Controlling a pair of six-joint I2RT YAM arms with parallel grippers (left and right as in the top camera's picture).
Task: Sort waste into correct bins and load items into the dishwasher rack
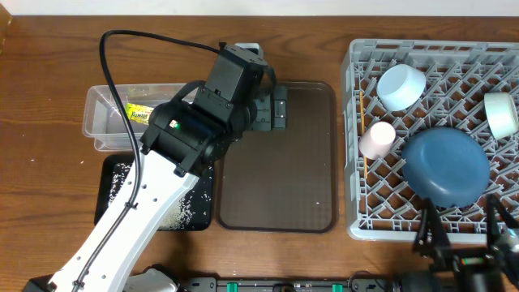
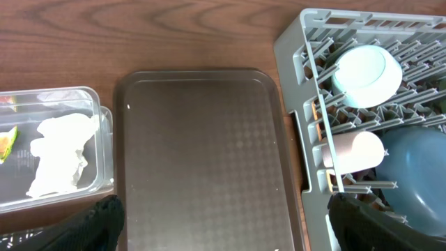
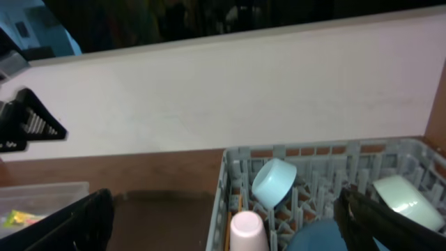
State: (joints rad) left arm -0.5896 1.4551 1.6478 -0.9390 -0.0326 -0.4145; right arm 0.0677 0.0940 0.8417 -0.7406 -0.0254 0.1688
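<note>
The grey dishwasher rack (image 1: 355, 146) stands at the right and holds a dark blue plate (image 1: 446, 166), a pale blue-white bowl (image 1: 401, 85), a pink cup (image 1: 378, 139) and a mint-green bowl (image 1: 501, 113). Wooden chopsticks (image 1: 362, 122) lie along its left edge. The clear tub (image 1: 101, 122) holds the snack wrapper (image 1: 139, 111) and the white tissue (image 2: 59, 153). The black tray (image 1: 113, 186) holds rice grains (image 1: 182, 212). My left gripper (image 1: 276, 108) is open and empty over the brown tray's far left corner. My right gripper (image 1: 466, 223) is open and empty at the rack's near edge.
The large brown serving tray (image 1: 276, 162) lies between the bins and the rack, with a few white specks on it. A black cable (image 1: 105, 57) loops over the table above the clear tub. Stray grains lie on the wood at the left.
</note>
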